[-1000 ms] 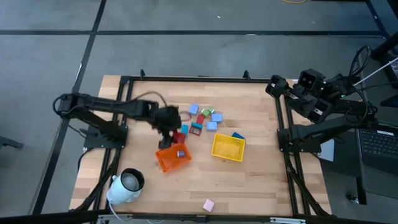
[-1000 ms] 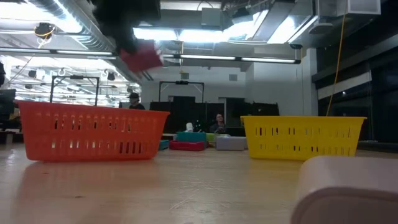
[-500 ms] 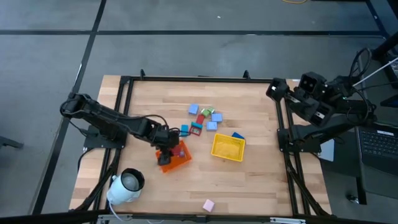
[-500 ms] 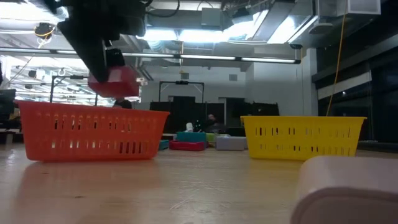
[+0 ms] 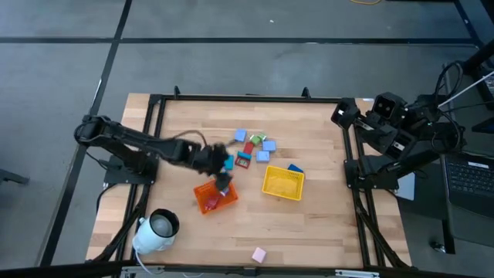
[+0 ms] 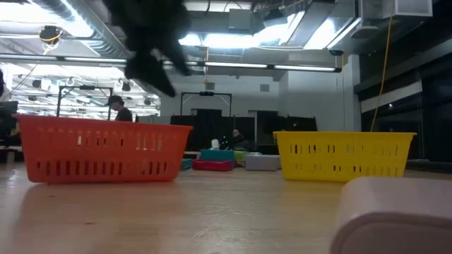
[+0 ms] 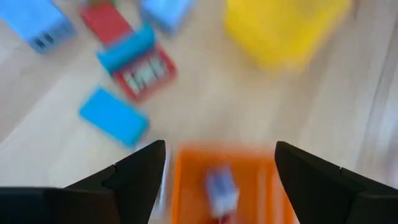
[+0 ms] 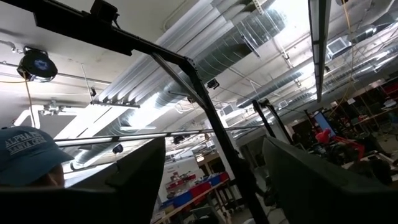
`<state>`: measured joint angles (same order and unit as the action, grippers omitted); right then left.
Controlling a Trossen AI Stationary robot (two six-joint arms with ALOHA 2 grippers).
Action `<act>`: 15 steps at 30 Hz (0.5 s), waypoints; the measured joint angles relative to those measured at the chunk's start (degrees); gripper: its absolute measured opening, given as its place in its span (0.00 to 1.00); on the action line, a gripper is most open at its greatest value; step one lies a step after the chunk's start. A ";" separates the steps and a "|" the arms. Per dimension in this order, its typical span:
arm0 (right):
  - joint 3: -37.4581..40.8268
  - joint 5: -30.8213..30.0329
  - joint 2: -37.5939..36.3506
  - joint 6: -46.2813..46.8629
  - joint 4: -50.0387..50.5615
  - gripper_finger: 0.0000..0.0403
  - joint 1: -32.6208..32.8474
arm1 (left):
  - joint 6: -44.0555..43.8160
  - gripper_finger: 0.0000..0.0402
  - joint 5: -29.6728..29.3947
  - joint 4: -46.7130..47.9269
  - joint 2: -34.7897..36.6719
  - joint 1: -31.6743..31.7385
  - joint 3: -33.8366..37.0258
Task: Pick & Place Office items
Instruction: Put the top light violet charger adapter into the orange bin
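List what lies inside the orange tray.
In the orange tray: a red piece and a small grey-blue piece. The left gripper above covers its far corner; anything there is unseen.

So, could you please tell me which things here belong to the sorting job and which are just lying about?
Job:
- small office items
- orange tray, already holding pieces
- yellow tray
- left pincer, open above the orange tray

Lying about:
- white cylinder

left end effector (image 5: 221,171): now empty, above orange tray | red piece (image 5: 225,191): dropped into orange tray (image 5: 205,202)
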<state>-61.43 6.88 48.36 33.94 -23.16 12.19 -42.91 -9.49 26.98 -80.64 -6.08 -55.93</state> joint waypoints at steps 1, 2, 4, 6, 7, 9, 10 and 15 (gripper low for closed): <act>0.00 -0.27 0.00 -0.43 0.00 0.69 0.12 | -2.35 0.74 0.82 -2.36 0.00 2.12 0.14; 0.00 -0.49 0.00 -0.85 0.00 0.69 0.32 | -4.47 0.75 1.93 -5.37 -0.02 4.33 0.27; 0.02 -0.49 0.00 -1.40 0.02 0.69 0.41 | -9.11 0.75 4.36 -10.30 -0.04 9.57 0.27; 0.02 -0.49 0.10 -1.43 -0.02 0.69 0.41 | -13.29 0.75 6.99 -12.28 -0.06 15.47 0.27; 0.02 -0.49 0.15 -1.43 0.00 0.69 0.41 | -15.44 0.75 8.46 -12.29 -0.07 18.39 0.27; 0.02 -0.50 0.26 -1.44 0.02 0.69 0.41 | -18.29 0.75 10.94 -10.88 -0.07 23.62 0.27; 0.01 -0.49 0.35 -1.57 0.01 0.69 0.41 | -18.74 0.75 11.88 -9.48 -0.09 25.79 0.27; 0.01 -0.05 0.84 -3.24 0.02 0.69 0.41 | -14.73 0.75 18.98 -8.75 -3.47 31.72 0.32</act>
<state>-61.41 6.83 49.20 30.70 -23.14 12.60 -57.64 9.49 18.23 -84.11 25.63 -55.61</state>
